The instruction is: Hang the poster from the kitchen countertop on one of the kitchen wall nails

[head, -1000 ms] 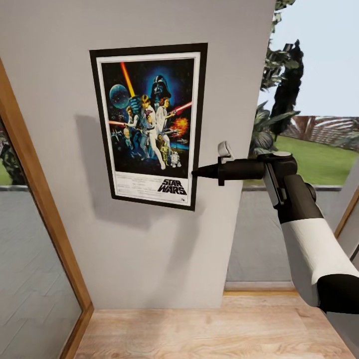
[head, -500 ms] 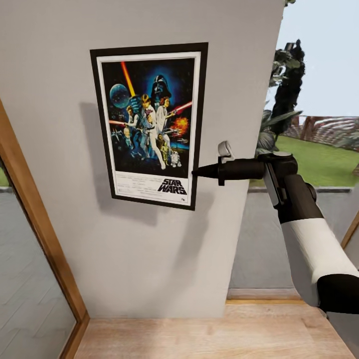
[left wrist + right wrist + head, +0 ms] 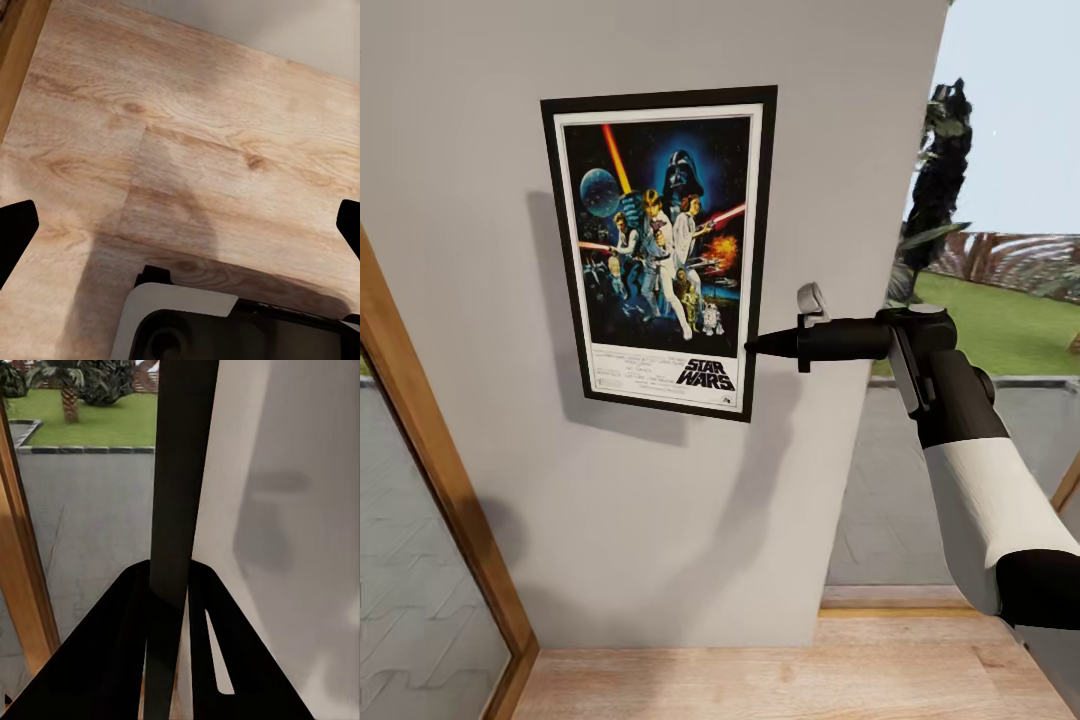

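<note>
1. Right gripper [image 3: 752, 345] is clamped on the poster's [image 3: 660, 250] lower right edge; in the right wrist view its fingers [image 3: 120, 645] pinch the frame edge-on.
2. Poster is held upright in front of the grey wall [image 3: 660, 520], above the floor [image 3: 790, 680].
3. Left gripper [image 3: 180, 225] hangs spread wide over the floor planks.

poster [image 3: 660, 250] held in front of wall [image 3: 660, 520], right gripper [image 3: 752, 346] at its right edge
</note>
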